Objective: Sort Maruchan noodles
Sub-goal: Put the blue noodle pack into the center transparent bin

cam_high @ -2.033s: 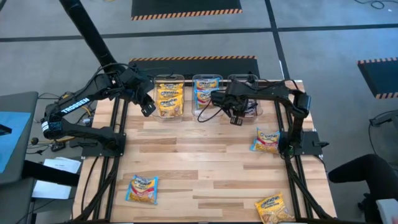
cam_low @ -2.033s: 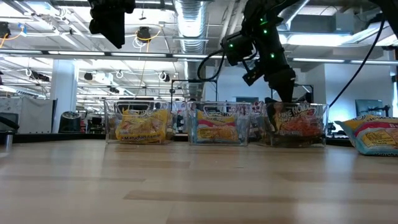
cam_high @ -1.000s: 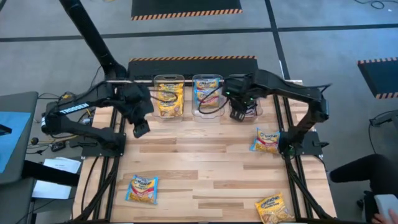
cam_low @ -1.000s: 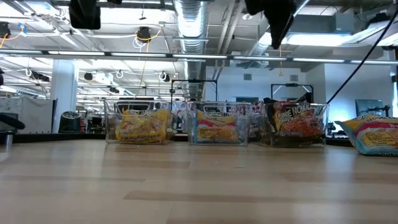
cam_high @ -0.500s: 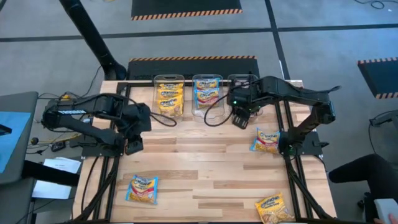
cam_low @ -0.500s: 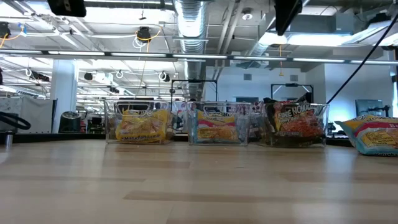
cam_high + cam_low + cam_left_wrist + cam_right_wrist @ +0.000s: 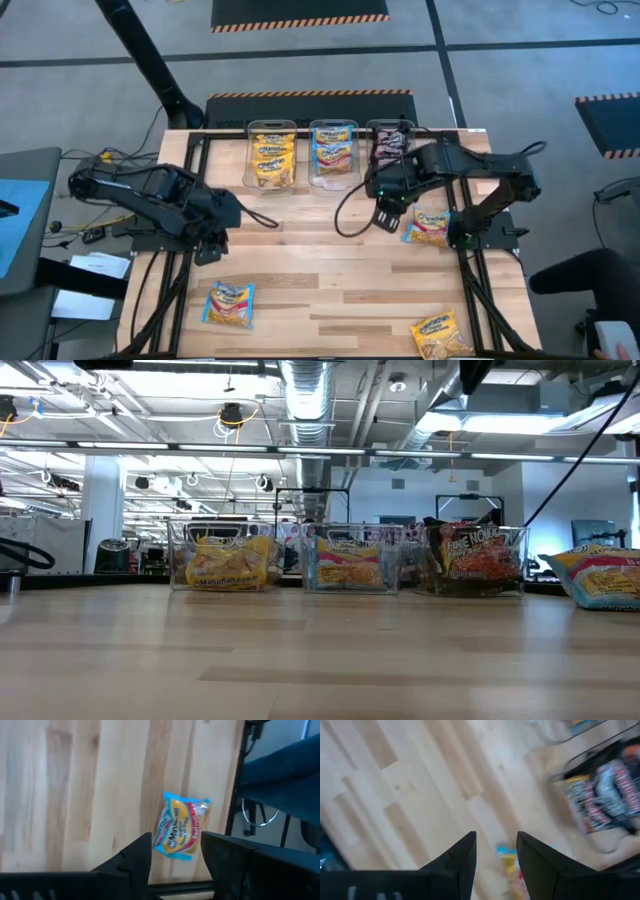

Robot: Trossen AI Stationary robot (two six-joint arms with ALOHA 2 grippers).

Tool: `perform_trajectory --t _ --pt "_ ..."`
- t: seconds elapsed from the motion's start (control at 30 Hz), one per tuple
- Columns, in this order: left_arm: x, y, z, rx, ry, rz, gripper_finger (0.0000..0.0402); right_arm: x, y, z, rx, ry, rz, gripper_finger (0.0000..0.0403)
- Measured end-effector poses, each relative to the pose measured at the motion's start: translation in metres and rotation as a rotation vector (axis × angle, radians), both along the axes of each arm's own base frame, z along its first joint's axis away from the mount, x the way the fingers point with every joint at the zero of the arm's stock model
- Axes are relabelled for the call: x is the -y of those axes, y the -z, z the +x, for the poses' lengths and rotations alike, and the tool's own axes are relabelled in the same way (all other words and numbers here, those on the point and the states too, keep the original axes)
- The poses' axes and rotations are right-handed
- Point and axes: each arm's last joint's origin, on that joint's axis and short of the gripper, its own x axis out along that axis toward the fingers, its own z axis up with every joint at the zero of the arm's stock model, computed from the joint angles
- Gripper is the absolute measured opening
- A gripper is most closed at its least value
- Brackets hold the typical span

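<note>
While both empty grippers stand parted, the left gripper point(image 7: 209, 251) is aimed at the light-blue flat plastic noodle packet point(image 7: 229, 303) at the table's seven o'clock, the right gripper point(image 7: 385, 219) beside another at three o'clock point(image 7: 428, 227); descent is judged next.

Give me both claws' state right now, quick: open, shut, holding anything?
Left claw: open, empty, above the blue noodle packet near the table's front left.
Right claw: open, empty, over the table beside the bin of dark packets.
</note>
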Motion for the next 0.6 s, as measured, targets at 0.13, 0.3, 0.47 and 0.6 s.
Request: perform_trajectory --t 0.13,0.3,0.47,0.6 --pt "0.010 0.000 0.007 0.054 0.028 0.029 0.0157 -0.013 0.001 0.000 0.001 0.036 0.066 0.0164" --pt "0.026 0.008 0.018 0.044 0.088 0.042 0.0157 -0.028 0.001 -0.001 0.013 0.086 0.105 0.0164" --pt "0.046 0.023 0.027 -0.019 0.162 0.063 0.0157 -0.043 0.001 -0.004 0.015 0.088 0.120 0.0164" --pt "0.060 0.054 0.027 -0.074 0.190 0.064 0.0157 -0.053 0.000 -0.003 0.045 0.083 0.138 0.0164"
